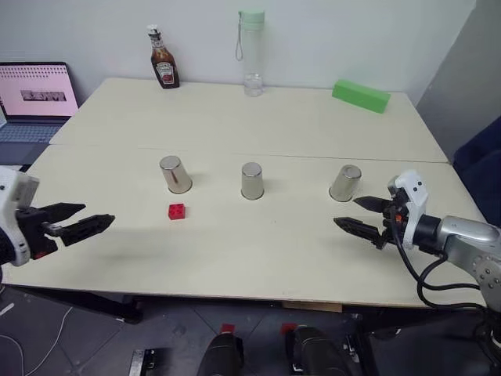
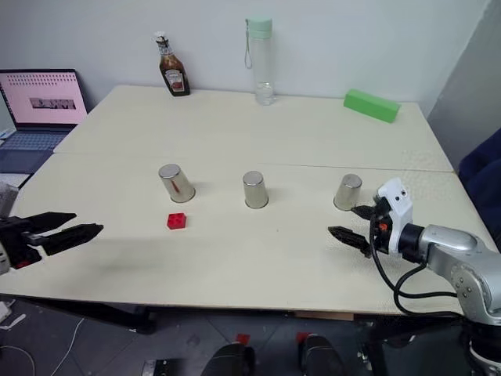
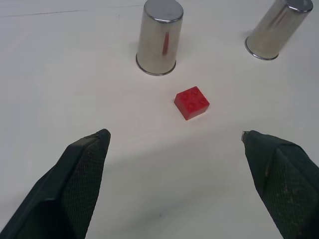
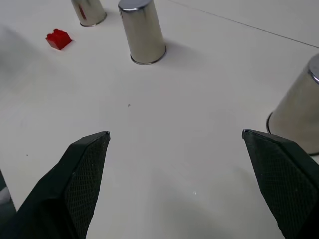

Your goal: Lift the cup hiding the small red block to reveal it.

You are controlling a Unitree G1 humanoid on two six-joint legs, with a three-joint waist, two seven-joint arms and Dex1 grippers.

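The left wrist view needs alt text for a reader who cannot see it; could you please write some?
A small red block lies uncovered on a pale table, just in front of an upside-down silver cup, with a second upside-down silver cup off to one side. The left gripper is open and empty, its two black fingers spread short of the block.

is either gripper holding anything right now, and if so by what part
Nothing is held. The left gripper and the right gripper both hover open over the table, apart from the three cups and the small red block.
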